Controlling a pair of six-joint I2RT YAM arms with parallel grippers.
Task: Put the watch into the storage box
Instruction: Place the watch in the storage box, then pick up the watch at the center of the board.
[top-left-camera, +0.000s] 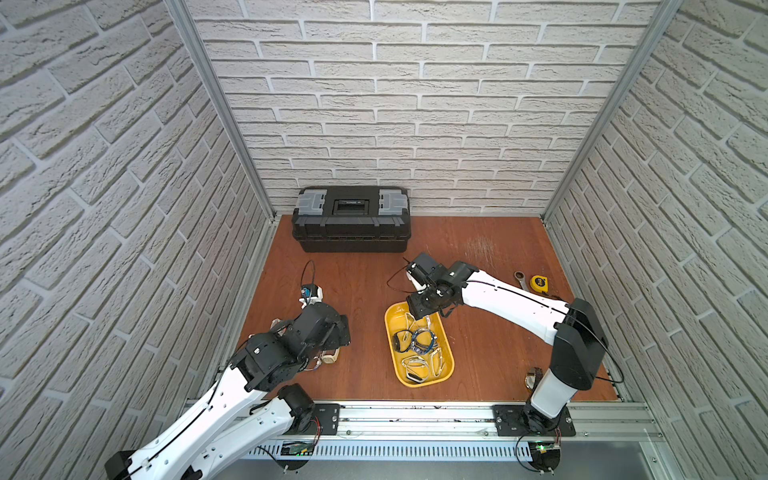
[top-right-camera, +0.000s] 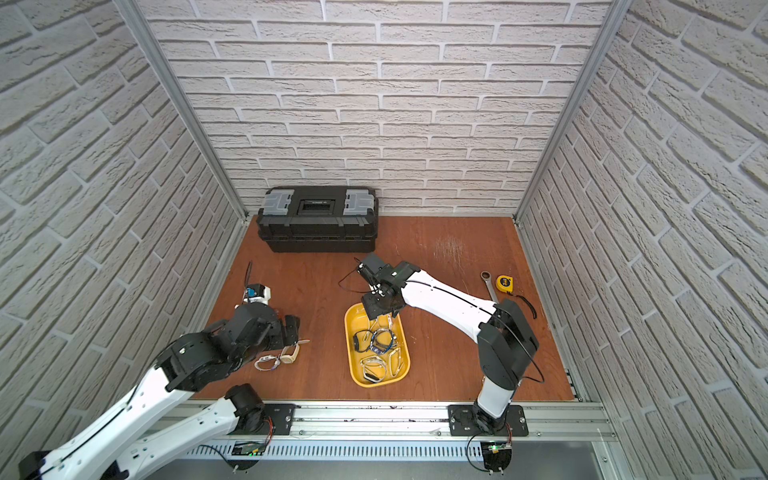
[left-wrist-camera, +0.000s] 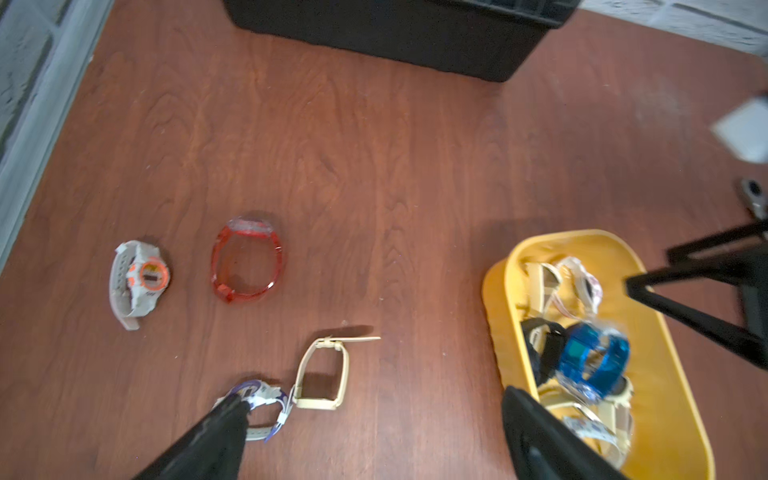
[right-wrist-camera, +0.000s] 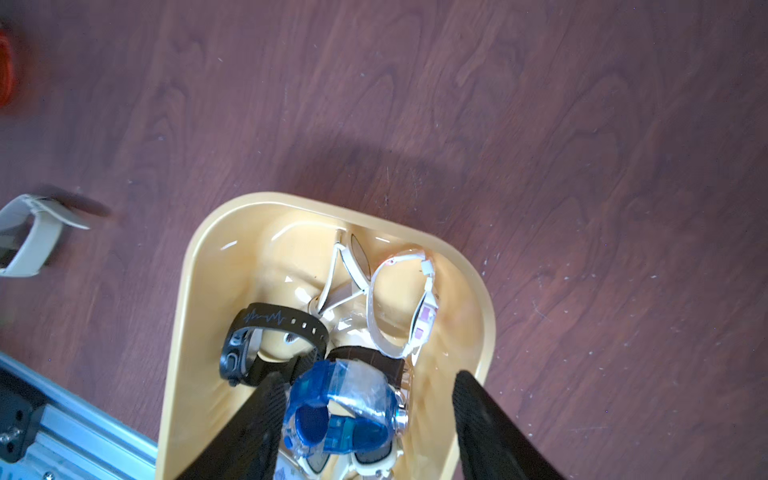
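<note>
The storage box (top-left-camera: 392, 316) (top-right-camera: 353, 316) is a shallow yellow tray holding several watches. A blue translucent watch (right-wrist-camera: 340, 407) (top-left-camera: 423, 341) lies on top of them. My right gripper (right-wrist-camera: 369, 376) hangs over the tray's far end, open, its fingers astride the blue watch with a clear gap on one side. My left gripper (left-wrist-camera: 373, 395) is open over the table left of the tray. Near it on the wood lie a beige watch (left-wrist-camera: 322, 372) (top-right-camera: 289, 353) and a purple-and-white watch (left-wrist-camera: 262, 399), the latter partly behind one fingertip. A red watch (left-wrist-camera: 246, 259) and a white-and-orange watch (left-wrist-camera: 139, 282) lie farther off.
A black toolbox (top-left-camera: 351, 220) with grey latches stands against the back wall. A wrench (top-left-camera: 521, 279) and a yellow tape measure (top-left-camera: 539, 283) lie at the right. Another watch (top-left-camera: 533, 376) sits by the right arm's base. Brick-patterned walls enclose three sides.
</note>
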